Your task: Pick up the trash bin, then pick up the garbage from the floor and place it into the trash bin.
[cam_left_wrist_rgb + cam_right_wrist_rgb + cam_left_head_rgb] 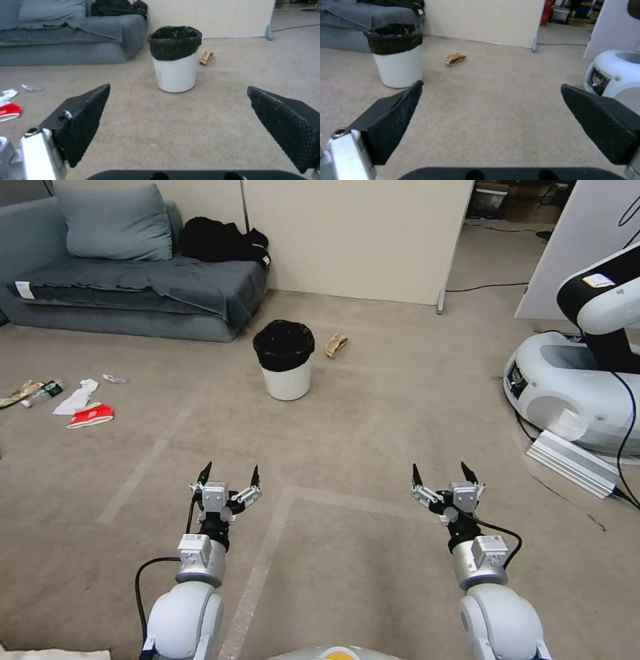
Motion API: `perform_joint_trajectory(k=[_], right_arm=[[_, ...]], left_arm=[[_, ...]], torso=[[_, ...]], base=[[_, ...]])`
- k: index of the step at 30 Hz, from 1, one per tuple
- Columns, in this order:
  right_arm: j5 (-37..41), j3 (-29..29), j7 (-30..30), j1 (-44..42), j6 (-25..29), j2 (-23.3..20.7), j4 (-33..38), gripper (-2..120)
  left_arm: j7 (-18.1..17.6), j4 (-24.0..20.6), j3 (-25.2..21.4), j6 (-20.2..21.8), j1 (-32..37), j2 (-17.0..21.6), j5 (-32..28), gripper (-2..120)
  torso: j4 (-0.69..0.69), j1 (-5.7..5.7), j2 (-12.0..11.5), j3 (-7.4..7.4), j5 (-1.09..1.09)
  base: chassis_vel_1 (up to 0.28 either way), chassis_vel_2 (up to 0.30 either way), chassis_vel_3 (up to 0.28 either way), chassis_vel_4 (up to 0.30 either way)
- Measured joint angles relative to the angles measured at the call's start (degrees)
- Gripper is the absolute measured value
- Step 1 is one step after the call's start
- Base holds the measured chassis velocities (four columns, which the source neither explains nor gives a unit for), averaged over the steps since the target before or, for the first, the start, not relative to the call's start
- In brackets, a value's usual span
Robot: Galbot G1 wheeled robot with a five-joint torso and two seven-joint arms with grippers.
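Head view. We are parked on the beige carpet floor point(373, 400), both arms held low and forward. Left gripper point(227, 474) and right gripper point(440, 474) hover above the carpet, fingers spread wide, nothing held. The small round white plastic trash bin with a black bag folded over its rim point(285, 359) stands upright ahead, slightly toward our left arm, well apart from both grippers. A tan crumpled paper point(336, 345) lies just beside it on the right. Near the carpet's left edge sit a red-and-white flattened carton point(91, 415), a crumpled white tissue point(77, 396) and a small plastic bottle with a wrapper point(28, 393). A grey-blue fabric sofa point(127, 280) runs along the far left; another white robot base point(567, 387) stands at the right.

Left wrist view. The bin point(175, 58) sits almost centred between the open left gripper's point(178, 91) black textured pads point(85, 120), still far off. The paper point(206, 57) shows behind it, the carton point(9, 111) at the edge.

Right wrist view. The right gripper point(491, 86) is likewise spread; the bin point(396, 53) lies off to one side, the paper point(454, 59) beyond it.

Judgement: the bin pick-up is not yet begun. We reckon the left arm is the better placed. Drive closer first, keep the bin centred, then pinch the rim wall squarely so the light bin does not tip or the bag slip.
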Motion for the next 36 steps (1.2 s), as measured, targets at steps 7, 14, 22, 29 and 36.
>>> perform_joint_trajectory(k=[7,14,22,29,36], right_arm=[[0.0,0.0,0.0,0.0,0.0,0.0,0.0,100],[-2.0,-0.2,0.2,-2.3,1.0,1.0,2.9,100],[-11.0,-1.7,1.4,-13.0,6.9,6.0,17.3,100],[-8.8,-1.9,0.8,-12.3,9.8,6.2,18.0,100],[-7.3,-1.8,0.2,-11.9,10.0,6.2,18.0,100]], left_arm=[[0.0,0.0,0.0,0.0,0.0,0.0,0.0,100],[-0.3,-1.5,-0.1,1.1,0.8,0.0,0.8,99],[-4.7,-15.7,-2.2,12.1,8.5,-0.5,8.8,99],[-8.2,-22.4,-1.9,17.2,12.5,-1.4,10.8,99],[-9.1,-22.4,-1.3,17.1,12.8,-1.7,10.4,99]], torso=[[0.00,0.00,0.0,0.00,0.00],[-0.01,0.00,0.0,0.01,-0.01],[-0.02,0.00,0.0,0.00,-0.04],[0.00,-0.01,0.0,-0.01,0.00],[0.00,0.00,0.0,0.00,0.00]], base=[[0.000,0.000,0.000,0.000],[0.000,0.000,0.000,0.000],[0.000,0.000,0.000,0.000],[0.000,0.000,0.000,0.000],[0.000,0.000,0.000,0.000]])
